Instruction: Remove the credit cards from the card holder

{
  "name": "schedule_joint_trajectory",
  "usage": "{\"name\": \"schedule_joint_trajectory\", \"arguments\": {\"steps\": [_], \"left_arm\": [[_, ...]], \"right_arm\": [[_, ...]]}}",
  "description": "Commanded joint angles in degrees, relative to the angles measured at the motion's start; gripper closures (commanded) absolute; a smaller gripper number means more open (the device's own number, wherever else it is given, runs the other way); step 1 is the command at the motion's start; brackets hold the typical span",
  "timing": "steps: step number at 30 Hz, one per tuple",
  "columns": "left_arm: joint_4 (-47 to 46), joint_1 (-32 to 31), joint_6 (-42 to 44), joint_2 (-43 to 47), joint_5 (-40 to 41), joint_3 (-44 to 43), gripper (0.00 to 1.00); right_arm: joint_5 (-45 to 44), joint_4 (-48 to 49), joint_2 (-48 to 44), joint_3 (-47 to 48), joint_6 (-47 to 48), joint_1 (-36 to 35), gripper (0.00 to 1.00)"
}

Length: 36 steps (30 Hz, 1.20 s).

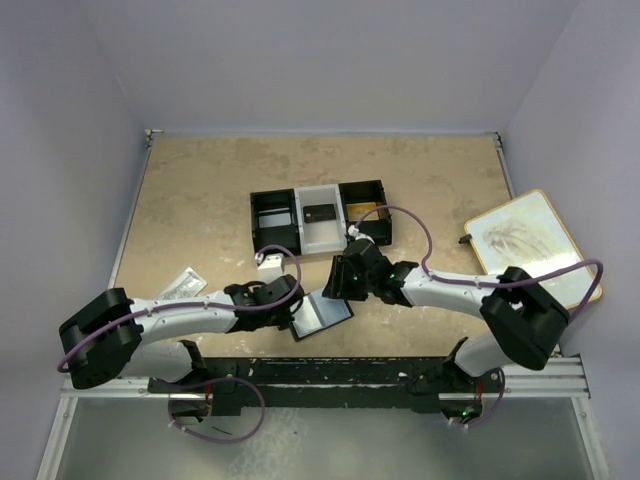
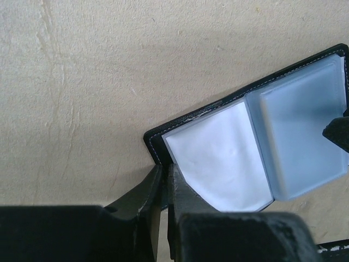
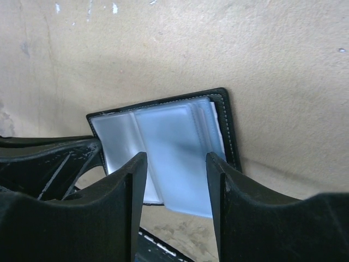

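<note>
Left wrist view shows you the left gripper (image 2: 165,180) pressed together on the near left edge of the black wallet (image 2: 218,158), which lies open on the tan table (image 2: 82,82) with its pale-blue sleeves (image 2: 305,125) facing up. Your right gripper (image 3: 174,180) hangs spread above those sleeves; whether it touches them you cannot tell. From above, the wallet sits just before the three-part tray (image 1: 254,222).
</note>
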<state>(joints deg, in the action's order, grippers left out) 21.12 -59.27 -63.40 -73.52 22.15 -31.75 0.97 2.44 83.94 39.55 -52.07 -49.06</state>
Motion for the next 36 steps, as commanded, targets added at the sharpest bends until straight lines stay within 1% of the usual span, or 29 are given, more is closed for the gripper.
{"name": "schedule_joint_trajectory", "arguments": {"steps": [1,6,8,11,17,24,30,36], "left_arm": [[0.5,0.2,1.1,-1.5,1.1,-0.9,0.96],[0.5,0.2,1.4,-2.0,1.2,-1.3,0.98],[0.4,0.2,1.7,-2.3,1.1,-1.5,0.99],[0.6,0.2,1.9,-2.6,1.3,-1.9,0.99],[0.7,0.2,2.7,-3.3,1.7,-2.7,1.0],[1.8,0.2,3.6,-3.9,3.2,-4.0,1.0],[2.5,0.3,3.9,-3.8,4.1,-4.6,1.0],[3.0,0.2,5.0,-4.5,4.7,-5.9,1.0]], "right_arm": [[-2.4,-3.6,-1.5,1.4,1.8,0.1,0.49],[-0.1,-2.2,-0.7,0.5,2.2,0.1,0.5],[-2.0,-1.0,-1.1,0.5,2.5,0.0,0.51],[0.2,2.8,-3.3,-1.0,2.4,-0.1,0.53],[3.2,2.6,-3.5,0.2,3.2,-0.1,0.56],[8.3,7.1,-3.2,-0.5,2.8,-0.1,0.58],[4.7,2.3,-4.0,0.7,2.2,-0.2,0.57],[3.8,-1.1,-5.4,1.7,3.2,-0.2,0.56]]}}
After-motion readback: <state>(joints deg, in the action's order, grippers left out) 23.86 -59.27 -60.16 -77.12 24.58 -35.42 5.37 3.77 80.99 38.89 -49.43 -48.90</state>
